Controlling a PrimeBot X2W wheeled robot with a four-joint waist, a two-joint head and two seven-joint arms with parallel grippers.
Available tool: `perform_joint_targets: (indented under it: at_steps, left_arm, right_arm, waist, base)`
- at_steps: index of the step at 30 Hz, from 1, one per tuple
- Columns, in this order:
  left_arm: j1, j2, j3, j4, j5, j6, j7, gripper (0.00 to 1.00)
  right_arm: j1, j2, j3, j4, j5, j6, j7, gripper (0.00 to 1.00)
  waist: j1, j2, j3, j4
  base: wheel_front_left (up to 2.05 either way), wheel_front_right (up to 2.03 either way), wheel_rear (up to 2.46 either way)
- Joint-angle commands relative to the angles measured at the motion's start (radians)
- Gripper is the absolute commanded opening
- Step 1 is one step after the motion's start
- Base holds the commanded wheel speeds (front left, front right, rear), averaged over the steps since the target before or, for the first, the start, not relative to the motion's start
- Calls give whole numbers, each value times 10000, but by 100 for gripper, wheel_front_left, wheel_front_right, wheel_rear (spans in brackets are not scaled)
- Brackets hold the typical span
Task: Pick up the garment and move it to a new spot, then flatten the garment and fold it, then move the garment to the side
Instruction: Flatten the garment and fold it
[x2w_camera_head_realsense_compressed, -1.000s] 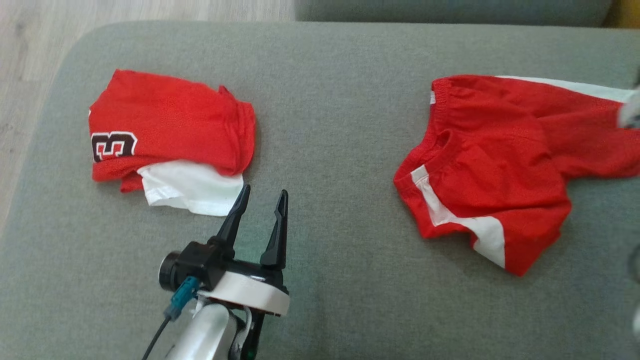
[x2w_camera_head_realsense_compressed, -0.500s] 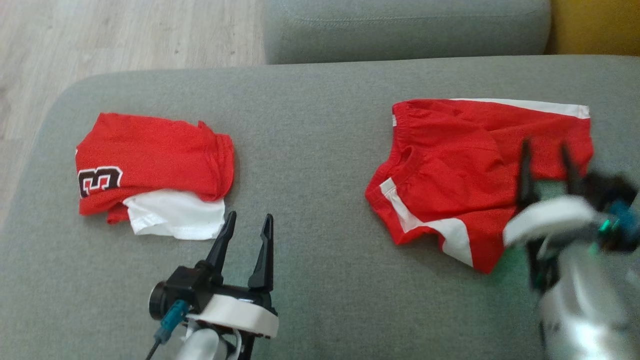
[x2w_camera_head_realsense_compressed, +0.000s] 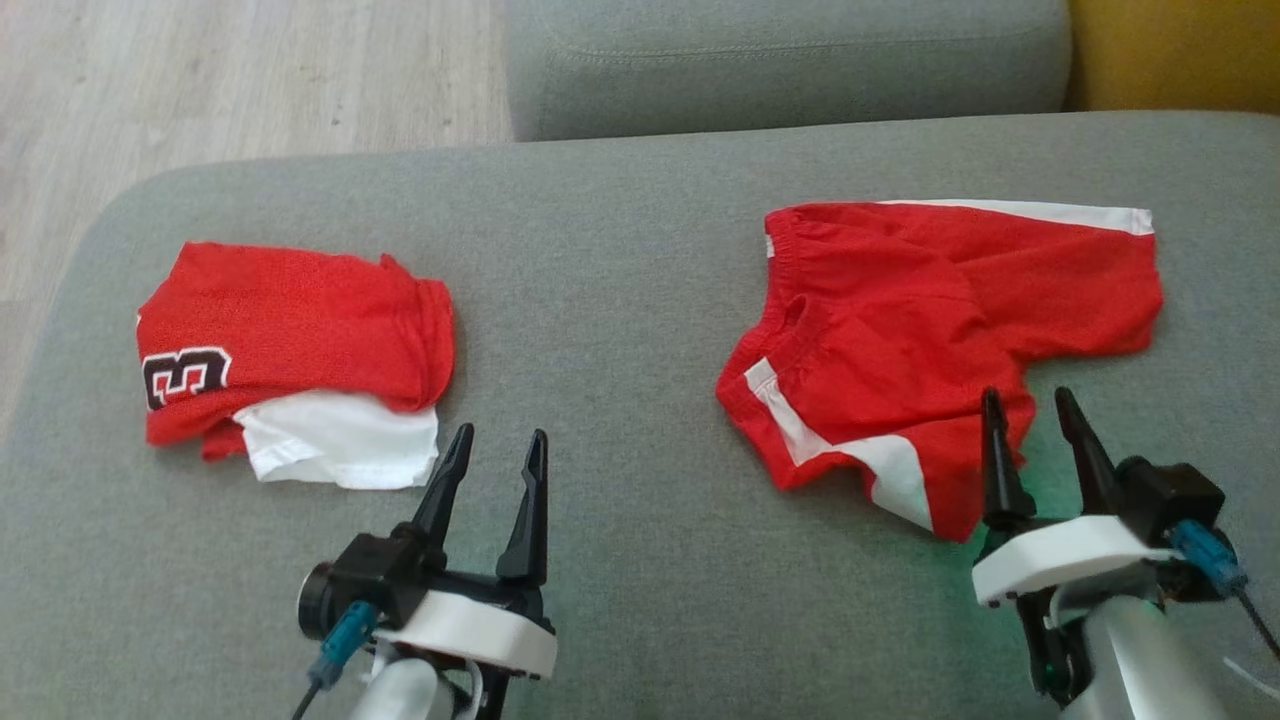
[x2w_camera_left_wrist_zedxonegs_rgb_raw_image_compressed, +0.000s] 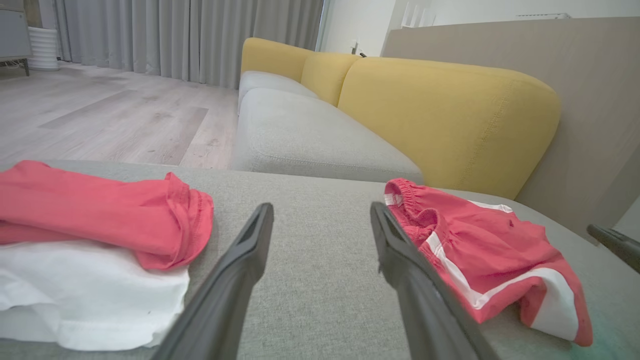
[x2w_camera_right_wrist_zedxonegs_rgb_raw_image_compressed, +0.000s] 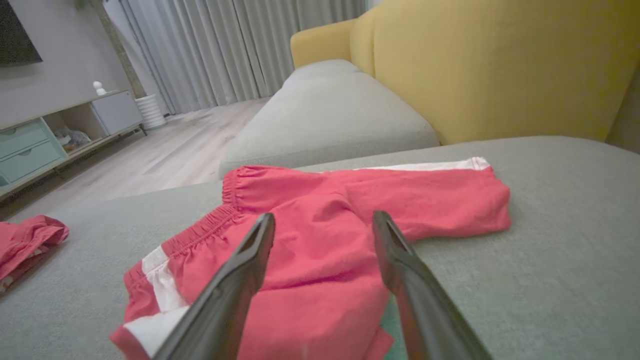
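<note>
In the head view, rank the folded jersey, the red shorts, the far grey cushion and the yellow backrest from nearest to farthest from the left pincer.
From the left pincer:
1. folded jersey, just to its left.
2. red shorts, across on the right.
3. far grey cushion, beyond the seat's far edge.
4. yellow backrest, top right corner.

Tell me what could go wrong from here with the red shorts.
The open right pincer points at the rumpled near leg of the red white-striped fabric shorts; closing there may grab one layer only. The open left pincer sits beside the folded red numbered jersey; a sweep might undo its fold.
</note>
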Motion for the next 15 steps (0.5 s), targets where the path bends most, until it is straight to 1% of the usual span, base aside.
perform_joint_targets:
  at_steps: [1,4,8,10,12,14,15]
  left_arm:
    - [-247,-3,252,-288,109,-83,-95,100]
    - [-324,-3,198,-276,111,-77,-95,100]
    - [-468,-3,112,-235,91,-70,-95,100]
    - [-539,-3,71,-226,75,-61,-95,100]
    - [-609,-3,19,-207,57,-64,-95,100]
    - [-679,-3,-72,-164,34,-72,-95,100]
    - [-720,-3,-129,-144,16,-74,-95,100]
  right_arm:
    - [-553,-29,310,-500,-187,67,-108,100]
    - [-683,-29,617,-590,-294,67,-108,100]
    - [-1089,-29,1851,-650,-426,67,232,100]
    - [-1361,-29,2515,-471,-493,67,714,100]
    - [-1701,-28,2967,-139,-527,67,1196,100]
    - [-2019,-28,3158,454,-549,67,1842,100]
    - [-2188,-28,3065,728,-581,67,2016,100]
  waist:
    - [0,0,130,144]
    - [0,0,243,273]
    - [0,0,496,544]
    - [0,0,642,665]
    - [0,0,750,801]
    - [0,0,817,971]
    - [0,0,843,1063]
  base:
    - [0,0,0]
    - [0,0,0]
    - [0,0,0]
    - [0,0,0]
    - [0,0,0]
    - [0,0,0]
    - [0,0,0]
